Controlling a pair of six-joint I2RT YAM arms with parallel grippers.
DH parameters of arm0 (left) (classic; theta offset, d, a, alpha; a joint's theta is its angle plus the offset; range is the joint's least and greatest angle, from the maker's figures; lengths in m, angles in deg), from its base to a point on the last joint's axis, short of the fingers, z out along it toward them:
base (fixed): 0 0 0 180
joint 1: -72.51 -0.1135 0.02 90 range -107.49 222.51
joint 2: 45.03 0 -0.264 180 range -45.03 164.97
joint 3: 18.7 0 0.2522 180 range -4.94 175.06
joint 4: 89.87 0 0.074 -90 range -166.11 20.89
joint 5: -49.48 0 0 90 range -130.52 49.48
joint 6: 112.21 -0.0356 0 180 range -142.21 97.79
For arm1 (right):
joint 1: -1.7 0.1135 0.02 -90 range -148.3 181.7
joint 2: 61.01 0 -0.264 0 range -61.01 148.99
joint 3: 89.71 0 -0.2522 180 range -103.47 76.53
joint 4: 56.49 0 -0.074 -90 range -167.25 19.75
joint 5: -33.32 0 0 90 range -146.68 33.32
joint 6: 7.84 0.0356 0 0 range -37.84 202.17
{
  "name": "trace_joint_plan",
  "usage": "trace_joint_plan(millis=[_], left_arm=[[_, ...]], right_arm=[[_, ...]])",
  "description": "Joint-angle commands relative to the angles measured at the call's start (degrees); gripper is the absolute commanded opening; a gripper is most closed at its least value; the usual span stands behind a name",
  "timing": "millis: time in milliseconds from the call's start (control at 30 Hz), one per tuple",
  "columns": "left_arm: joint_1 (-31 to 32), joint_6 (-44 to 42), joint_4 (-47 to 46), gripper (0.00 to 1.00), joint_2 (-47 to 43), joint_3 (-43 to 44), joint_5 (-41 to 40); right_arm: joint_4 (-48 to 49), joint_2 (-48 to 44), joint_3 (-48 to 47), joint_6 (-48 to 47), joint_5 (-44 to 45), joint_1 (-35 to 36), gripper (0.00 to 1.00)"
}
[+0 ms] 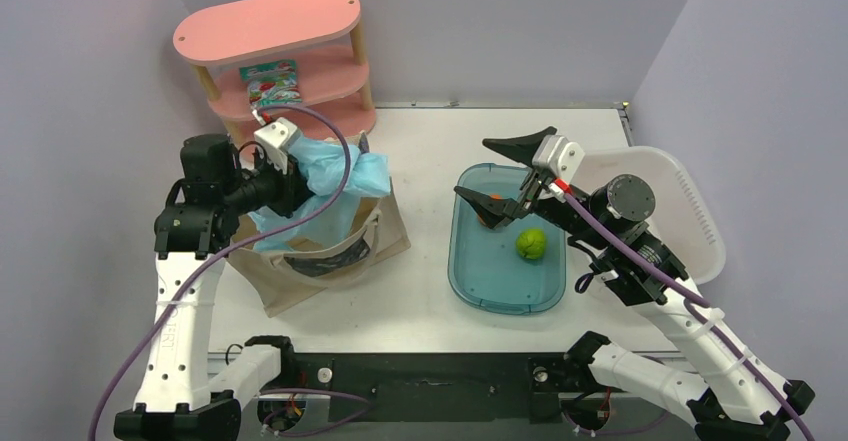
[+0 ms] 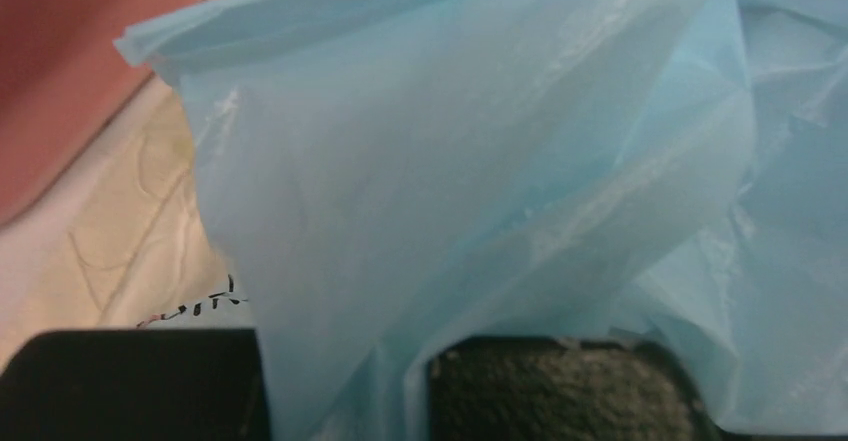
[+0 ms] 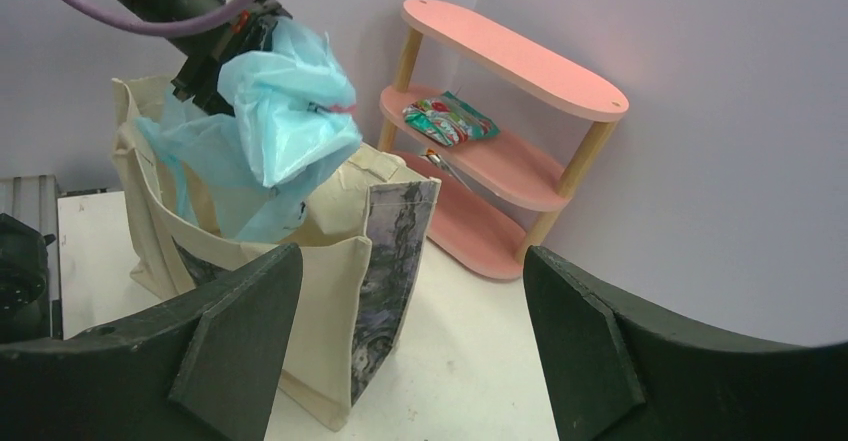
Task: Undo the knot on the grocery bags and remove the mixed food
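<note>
**Lilac walls, pink shelf**

Plain lilac walls [image 1: 450, 21] close the back and both sides. A white table [image 1: 430, 151] spans the space under soft, even light. At its far left stands a three-tier pink shelf [image 1: 268, 23] on pale wooden posts.

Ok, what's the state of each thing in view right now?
Beige canvas tote: standing, mouth open.
Thin light blue plastic bag: partly lifted out of the tote.
Left gripper: jaws shut on the bag.
Right gripper: jaws open, empty, over the teal plastic tub.
Round green fruit: loose in the tub.
Round orange fruit: in the tub, mostly hidden under the right gripper.
Printed snack packet: lying on the pink shelf unit's middle tier.
</note>
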Motion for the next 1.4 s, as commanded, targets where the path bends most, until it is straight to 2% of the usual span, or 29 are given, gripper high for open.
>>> trace_joint_plan(millis=[0, 167, 333, 467, 700, 1000, 1033, 1100, 1200, 1367], left_arm=[[-0.18, -1.09, 3.39, 0.0, -1.04, -3.83, 1.82], [1.61, -3.86, 4.63, 0.0, 0.27, -9.3, -4.37], [9.36, -9.84, 3.98, 0.0, 0.21, -15.8, -16.78], [12.93, -13.08, 1.6, 0.0, 0.59, -19.51, -24.24], [13.9, -13.81, -1.27, 0.0, 7.35, -22.01, -33.7], [16.27, -18.42, -4.55, 0.0, 9.2, -26.04, -48.41], [16.37, -18.71, -4.52, 0.02, 9.27, -26.42, -50.31], [16.42, -19.27, -3.79, 0.11, 9.34, -26.85, -52.35], [16.39, -19.57, -1.44, 0.38, 7.29, -26.27, -50.92], [16.39, -16.65, 6.35, 0.45, 3.31, -16.39, -37.91]], right_arm=[[0.76, 0.06, 0.26, -0.32, 0.49, -0.39, 0.77], [0.7, 0.57, 0.27, -0.48, 0.33, -0.49, 0.77], [0.55, 0.85, 0.56, -0.51, 0.42, -0.53, 0.77], [0.45, 1.18, 0.57, -0.5, 0.5, -0.61, 0.77], [-0.02, 1.51, 0.14, -0.47, 0.38, -0.75, 0.77], [-1.09, 1.43, 0.14, -0.93, 0.66, -1.11, 0.77], [-1.18, 1.43, 0.14, -0.93, 0.59, -1.14, 0.77], [-1.44, 1.51, 0.02, -0.86, 0.39, -1.22, 0.77], [-1.82, 1.54, -0.08, -1.2, 0.18, -1.24, 0.77], [-2.29, 1.78, -0.33, -1.29, -0.1, -1.5, 0.77]])
